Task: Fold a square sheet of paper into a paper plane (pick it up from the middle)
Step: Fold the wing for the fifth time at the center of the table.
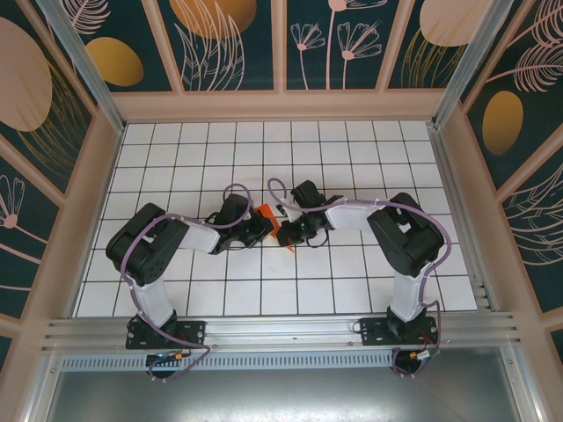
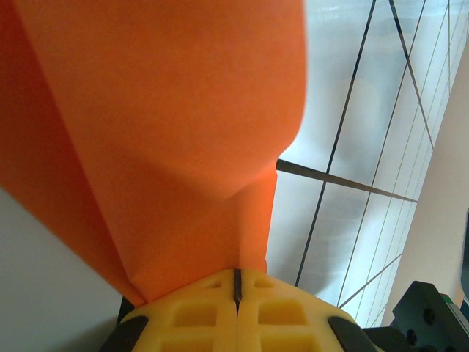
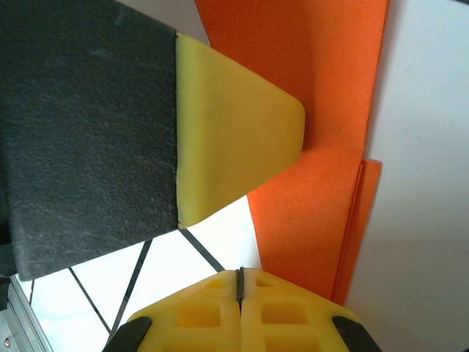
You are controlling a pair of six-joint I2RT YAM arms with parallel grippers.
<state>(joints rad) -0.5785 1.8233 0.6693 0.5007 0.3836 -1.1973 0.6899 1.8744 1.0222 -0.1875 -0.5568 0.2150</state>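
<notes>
The square sheet of paper (image 1: 270,219) is bright orange-red and folded into layers, held off the floor between the two arms at mid-table. My left gripper (image 1: 262,227) is shut on it. In the left wrist view the paper (image 2: 161,132) rises straight out of the closed yellow fingertips (image 2: 237,273). My right gripper (image 1: 287,236) is shut, with no paper in its seam (image 3: 239,271). The folded paper (image 3: 322,183) runs past its right finger, stacked edges showing. The left gripper's yellow finger (image 3: 234,139) dents the paper. I cannot tell whether this fold is a paper plane.
White grid-tiled floor (image 1: 352,281) spreads all round the arms. Patterned walls (image 1: 281,35) with wooden frames close in the back and both sides. An aluminium rail (image 1: 281,330) carries the arm bases along the near edge.
</notes>
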